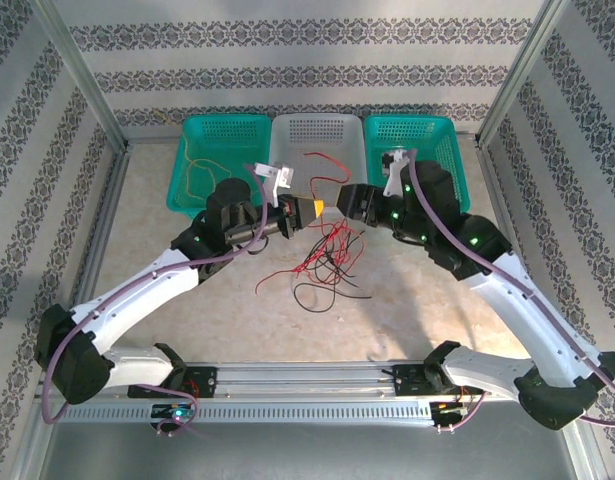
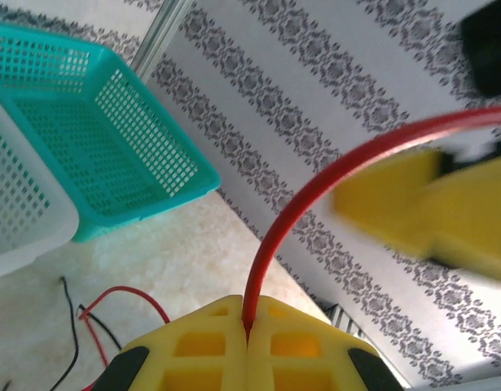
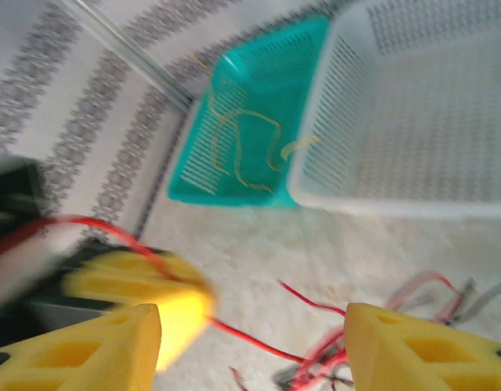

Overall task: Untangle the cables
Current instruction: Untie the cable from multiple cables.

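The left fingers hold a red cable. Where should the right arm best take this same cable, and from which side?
Probably the free stretch of the red cable just beyond the shut left gripper, away from the tangle. There it runs alone, off the table, passing beside the fingers of the open right gripper. Come from the right side, with the fingers across the wire.

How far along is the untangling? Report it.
Done: a yellow cable lies in the left teal basket. In hand: the left jaws are shut on a red cable; the right jaws stand open close by. Left: the red and black tangle on the table.
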